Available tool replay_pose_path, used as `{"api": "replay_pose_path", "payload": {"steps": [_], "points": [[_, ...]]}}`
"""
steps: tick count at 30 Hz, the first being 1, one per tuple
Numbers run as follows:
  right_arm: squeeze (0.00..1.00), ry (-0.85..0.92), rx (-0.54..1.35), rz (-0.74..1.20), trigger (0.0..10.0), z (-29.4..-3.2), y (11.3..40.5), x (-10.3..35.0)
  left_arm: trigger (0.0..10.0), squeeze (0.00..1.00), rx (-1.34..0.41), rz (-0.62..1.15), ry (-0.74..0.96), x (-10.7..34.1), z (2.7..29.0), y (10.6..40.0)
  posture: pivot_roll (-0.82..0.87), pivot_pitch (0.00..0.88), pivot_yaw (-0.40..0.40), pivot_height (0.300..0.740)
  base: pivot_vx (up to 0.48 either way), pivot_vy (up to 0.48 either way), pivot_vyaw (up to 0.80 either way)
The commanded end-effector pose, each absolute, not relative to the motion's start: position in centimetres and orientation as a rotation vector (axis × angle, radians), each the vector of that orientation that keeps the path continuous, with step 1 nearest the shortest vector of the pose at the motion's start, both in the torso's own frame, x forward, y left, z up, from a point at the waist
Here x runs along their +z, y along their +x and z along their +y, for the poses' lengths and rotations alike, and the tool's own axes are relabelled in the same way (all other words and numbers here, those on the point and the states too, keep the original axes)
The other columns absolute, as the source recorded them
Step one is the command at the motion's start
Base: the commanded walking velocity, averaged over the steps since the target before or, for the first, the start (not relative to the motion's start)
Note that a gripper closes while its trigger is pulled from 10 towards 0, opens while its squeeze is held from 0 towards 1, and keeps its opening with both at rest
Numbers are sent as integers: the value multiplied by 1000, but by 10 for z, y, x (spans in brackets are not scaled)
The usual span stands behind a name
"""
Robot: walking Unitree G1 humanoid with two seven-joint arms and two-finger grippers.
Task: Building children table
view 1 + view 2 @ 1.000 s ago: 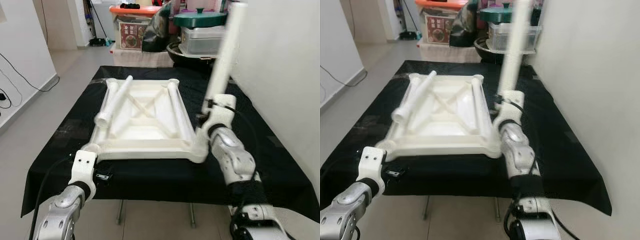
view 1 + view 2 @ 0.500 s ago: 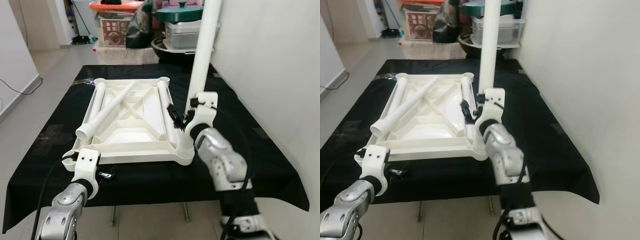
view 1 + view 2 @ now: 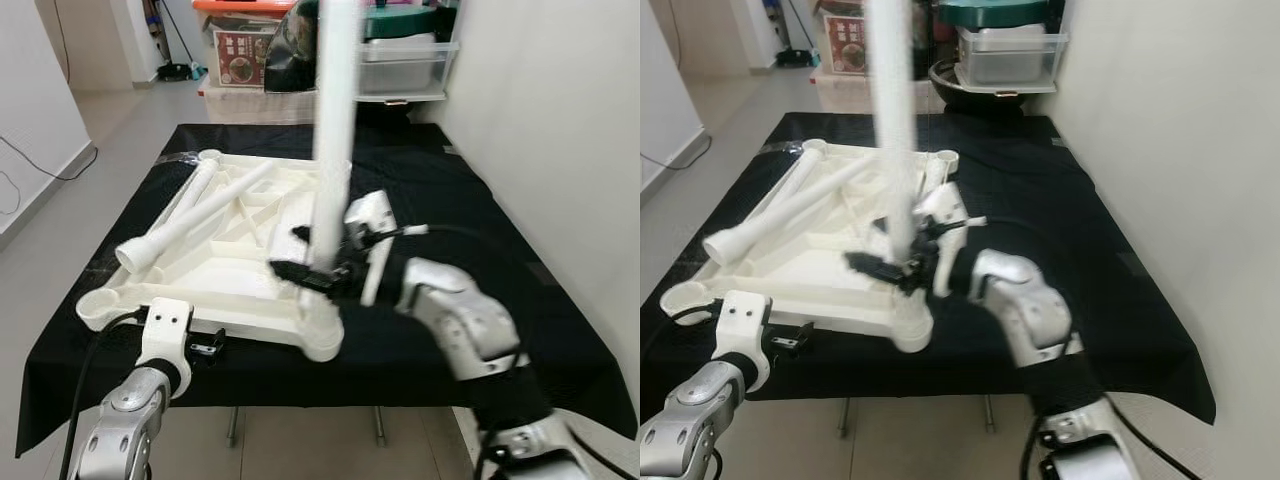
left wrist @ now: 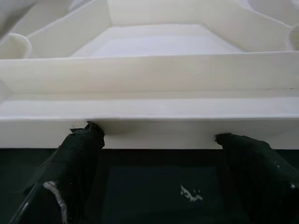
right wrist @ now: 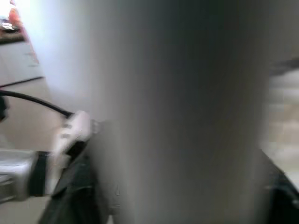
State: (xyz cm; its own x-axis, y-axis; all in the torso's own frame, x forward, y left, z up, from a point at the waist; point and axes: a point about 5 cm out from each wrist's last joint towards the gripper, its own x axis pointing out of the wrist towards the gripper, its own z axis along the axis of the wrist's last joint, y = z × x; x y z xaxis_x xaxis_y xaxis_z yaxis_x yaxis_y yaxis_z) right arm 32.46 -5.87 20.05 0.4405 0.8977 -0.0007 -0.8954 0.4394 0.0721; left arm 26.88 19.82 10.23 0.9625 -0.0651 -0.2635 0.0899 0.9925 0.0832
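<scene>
Off at nine o'clock there's a white wall [image 3: 35, 110] with a dark cable [image 3: 45, 160] trailing down to the pale tiled floor [image 3: 110, 120], and the black-draped surface [image 3: 470, 220] runs out ahead under everything. At seven o'clock the left pincer [image 4: 156, 140] sits right at the near edge of the upturned white table top [image 3: 230, 270], its fingers [image 4: 77, 149] spread wide, both tips touching the rim's outer face and nothing held between them. The table top lies underside up across the middle of the surface, ribs showing, with a round socket [image 3: 100, 305] at its near left corner. A loose white leg [image 3: 195, 215] lies slantwise over its left half, open end toward eight o'clock, and a second loose leg [image 3: 200, 180] rests along the far left side. Dead centre, the right pincer [image 3: 315, 270] is clamped on an upright white leg [image 3: 335, 130], which stands tall and a bit blurred, its foot at the near right corner socket [image 3: 322, 335]; whether it's fully seated, I can't tell. In the right wrist view that leg [image 5: 182, 112] looms close and smeared. The silver right arm [image 3: 460, 320] reaches in from five o'clock. At twelve o'clock, beyond the surface, sit a clear plastic bin [image 3: 410, 70], an orange-lidded box [image 3: 250, 40] and a black bag [image 3: 295, 45]. A plain white wall [image 3: 560, 150] runs along three o'clock.
</scene>
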Motion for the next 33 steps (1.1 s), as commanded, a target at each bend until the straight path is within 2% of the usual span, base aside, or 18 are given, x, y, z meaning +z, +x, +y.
{"api": "replay_pose_path", "payload": {"steps": [1,2,3,4,6,7,9,11,14,15,16,18,19,20,25,26,29,33], "points": [[0,38,926,94,0,-62,342,190,10000,0,-88,267,96,100,196,267,114,0,-62,740,0,0,0],[0,38,926,94,0,-62,342,190,10000,0,-88,267,96,100,196,267,114,0,-62,740,0,0,0],[0,109,543,181,0,-87,366,177,10000,0,-88,270,97,100,197,266,107,0,-57,740,0,0,0],[0,109,543,181,0,-87,366,177,10000,0,-88,270,97,100,197,266,107,0,-57,740,0,0,0],[0,164,224,242,0,-116,376,163,10000,0,-88,271,97,100,197,266,104,0,-56,740,0,0,0],[0,164,224,242,0,-116,376,163,10000,0,-88,271,97,100,197,266,104,0,-56,740,0,0,0],[0,158,11,259,0,-138,373,155,10000,0,-90,271,97,100,196,267,103,0,-54,740,0,0,0],[0,148,-114,218,0,-143,363,159,10000,0,-94,270,97,101,195,268,97,0,-45,740,0,0,0],[0,147,-124,195,0,-136,357,164,10000,0,-97,270,97,101,194,269,92,0,-41,740,0,0,0],[0,148,-64,188,10000,-123,355,167,10000,0,-101,271,96,101,193,269,88,0,-36,740,0,0,0],[0,148,-64,188,10000,-123,355,167,10000,0,-101,271,96,101,193,269,88,0,-36,740,0,0,0],[0,167,92,98,10000,-92,346,187,10000,0,-108,273,97,100,192,269,88,0,-36,740,0,0,0],[0,167,92,98,10000,-92,346,187,10000,0,-108,273,97,100,192,269,88,0,-36,740,0,0,0],[1000,185,162,53,10000,-82,344,196,10000,0,-109,273,98,100,193,269,88,0,-36,740,0,0,0],[1000,217,284,-27,10000,-78,347,218,10000,0,-104,271,100,100,195,270,91,0,-42,740,0,0,0],[0,230,389,-49,10000,-77,348,226,10000,0,-102,271,99,100,195,270,90,0,-43,740,0,0,0],[0,242,573,-84,10000,-80,347,238,10000,0,-100,272,97,99,195,269,90,0,-44,740,0,0,0],[0,151,922,-95,10000,-78,328,243,10000,0,-99,271,95,99,194,269,97,0,-51,740,0,0,0]]}}
